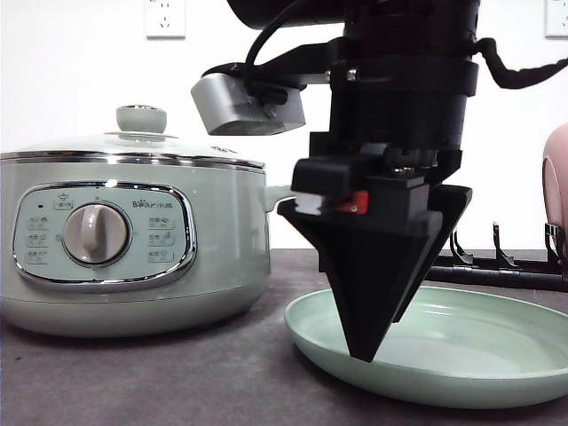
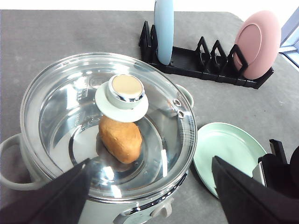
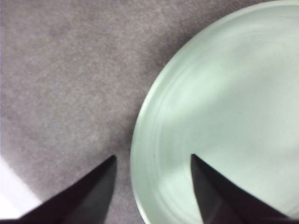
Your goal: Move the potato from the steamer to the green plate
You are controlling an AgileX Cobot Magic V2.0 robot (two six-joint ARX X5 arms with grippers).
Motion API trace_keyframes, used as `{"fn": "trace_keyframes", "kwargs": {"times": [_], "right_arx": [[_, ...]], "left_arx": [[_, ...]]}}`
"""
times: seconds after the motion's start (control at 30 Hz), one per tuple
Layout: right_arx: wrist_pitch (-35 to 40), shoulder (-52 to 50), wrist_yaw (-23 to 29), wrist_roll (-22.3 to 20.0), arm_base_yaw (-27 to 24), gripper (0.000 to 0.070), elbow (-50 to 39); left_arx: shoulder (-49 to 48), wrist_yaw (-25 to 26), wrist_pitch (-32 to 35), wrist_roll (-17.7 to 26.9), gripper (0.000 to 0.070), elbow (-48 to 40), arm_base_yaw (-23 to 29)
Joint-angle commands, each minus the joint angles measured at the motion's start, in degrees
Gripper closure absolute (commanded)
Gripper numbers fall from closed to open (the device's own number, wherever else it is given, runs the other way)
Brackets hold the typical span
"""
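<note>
Right gripper (image 3: 152, 161) jaws parted, empty, straddling the nine-o'clock rim of the green plate (image 3: 224, 116); grey table (image 3: 65, 79) beyond.

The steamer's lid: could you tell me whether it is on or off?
On. The glass lid sits on the steamer, knob up; the potato shows through it.

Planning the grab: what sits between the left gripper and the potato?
The steamer's glass lid, shut, covers the potato below the open left gripper, seen in the left wrist view.
</note>
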Motion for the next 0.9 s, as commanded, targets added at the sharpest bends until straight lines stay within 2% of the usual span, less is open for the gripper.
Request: {"fn": "trace_keyframes", "kwargs": {"times": [0.0,0.17,0.4,0.47,0.57,0.63,0.8,0.87], "right_arx": [[-0.5,0.3,0.9,0.6,0.7,0.0356,1.1],[-1.1,-3.7,3.0,-1.0,-0.2,0.0356,3.9],[-0.9,-11.2,2.2,-2.7,-4.7,0.0356,11.3],[-0.7,-13.1,0.6,-3.1,-6.5,0.0356,13.5],[-0.2,-15.4,-5.0,-3.4,-9.7,0.0356,16.5],[0.6,-16.7,-10.7,-3.4,-12.2,0.0356,18.3],[2.9,-18.6,-29.1,-2.2,-18.4,0.0356,20.1],[3.2,-18.8,-34.6,-1.8,-20.5,0.0356,20.2]], "left_arx": [[0.2,0.3,0.3,0.3,0.0181,1.3,-0.1],[0.2,0.3,0.3,0.3,0.0181,1.3,-0.1],[0.2,0.3,0.3,0.3,0.0181,1.3,-0.1],[0.2,0.3,0.3,0.3,0.0181,1.3,-0.1],[0.2,0.3,0.3,0.3,0.0181,1.3,-0.1],[0.2,0.3,0.3,0.3,0.0181,1.3,-0.1],[0.2,0.3,0.3,0.3,0.0181,1.3,-0.1],[0.2,0.3,0.3,0.3,0.0181,1.3,-0.1]]}}
